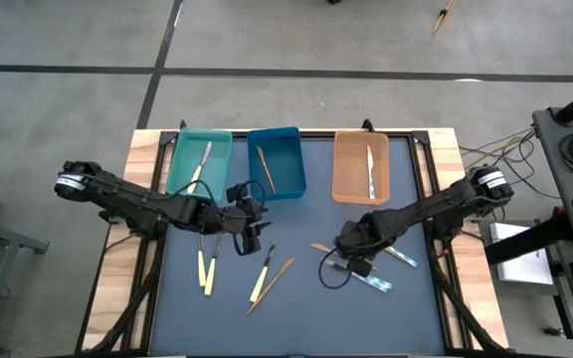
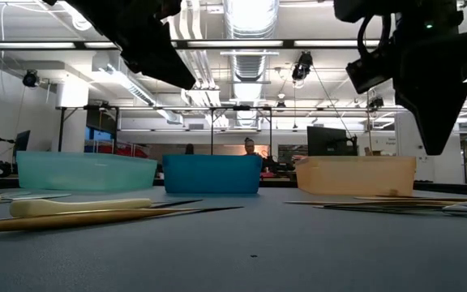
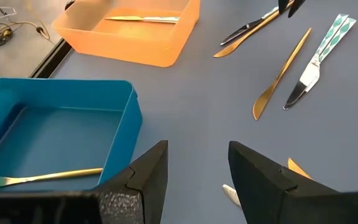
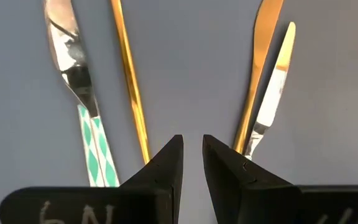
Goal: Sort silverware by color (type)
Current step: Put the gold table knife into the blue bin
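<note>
Right gripper (image 4: 192, 163) is poised over a gold knife (image 4: 129, 81), jaws parted, empty; handle runs lengthwise ahead, just beside the gap. Left gripper (image 3: 194, 168) is idle, jaws released.

Patterned-handled knife (image 4: 82, 93) cut off behind right wrist's jaws.

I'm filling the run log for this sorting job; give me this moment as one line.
left gripper: open, empty, near blue tray | right gripper: open, empty, above loose knives | trays: one utensil each
</note>
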